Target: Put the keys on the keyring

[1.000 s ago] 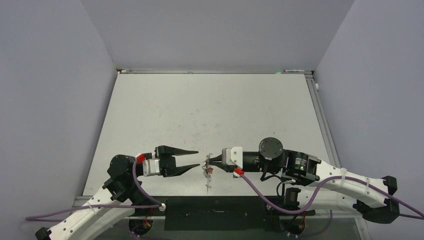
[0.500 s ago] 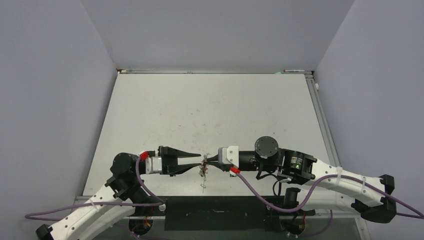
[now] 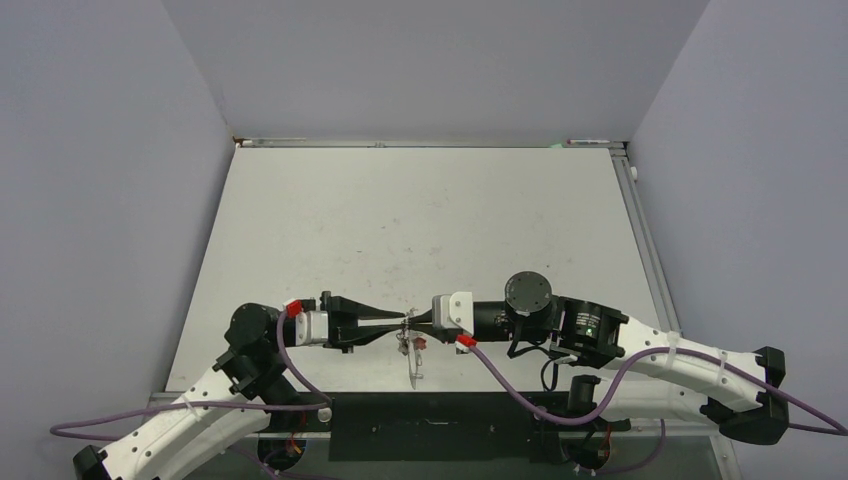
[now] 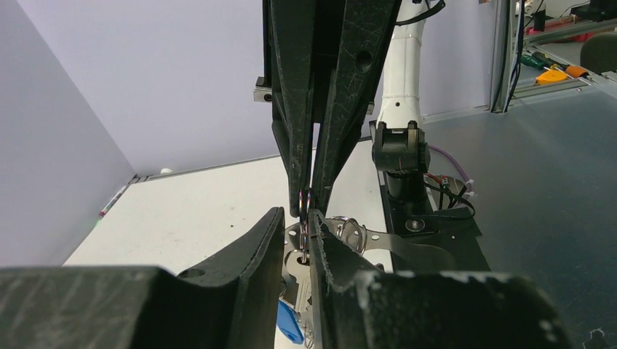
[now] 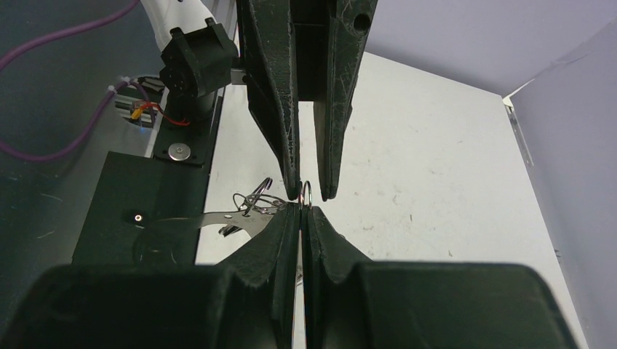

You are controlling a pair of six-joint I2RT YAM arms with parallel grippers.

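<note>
Right gripper (image 5: 300,211) jaws clamp the keyring (image 5: 306,192), seen edge-on. Left gripper (image 4: 296,218) jaws stand narrowly apart astride it, contact unclear. Keys (image 5: 251,206) dangle beneath, attachment hidden.

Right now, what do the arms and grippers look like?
The left arm and right arm match: white link shells, black joint housings. The left gripper and right gripper each have a white base and long black tapered fingers. A purple cable with a red plug runs along each.
</note>
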